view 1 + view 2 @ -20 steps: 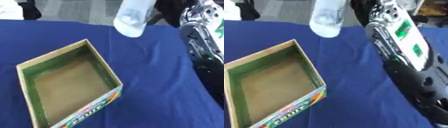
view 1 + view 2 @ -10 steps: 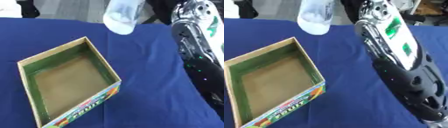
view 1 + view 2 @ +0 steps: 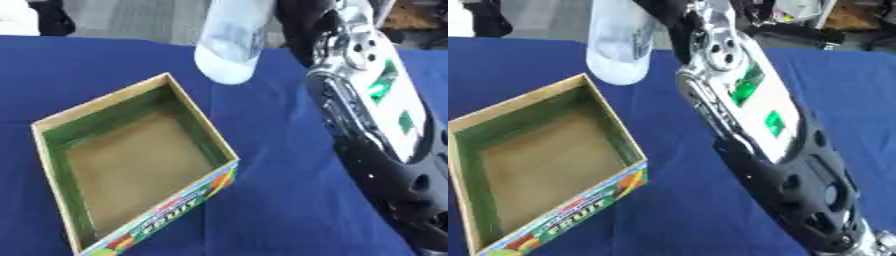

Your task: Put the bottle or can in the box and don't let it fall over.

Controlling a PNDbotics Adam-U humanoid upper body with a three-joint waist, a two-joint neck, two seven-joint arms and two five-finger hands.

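Observation:
A clear plastic bottle (image 3: 229,46) hangs in the air, base down, just beyond the far corner of the open cardboard box (image 3: 131,170). The box has green inner walls, a brown floor and a fruit print on its outer side, and nothing lies inside it. My right hand (image 3: 661,9) shows only as dark fingers against the bottle's upper part at the top edge, holding it. The right forearm (image 3: 750,95), silver and black with green marks, runs from the lower right up to the hand. My left hand is in neither view.
A blue cloth (image 3: 262,210) covers the table. Dark shapes (image 3: 52,15) and a grey floor lie beyond its far edge. A brown wooden object (image 3: 855,12) stands at the upper right.
The bottle has moved left and a little lower, closer to the box's far corner. My right arm has swung further into view.

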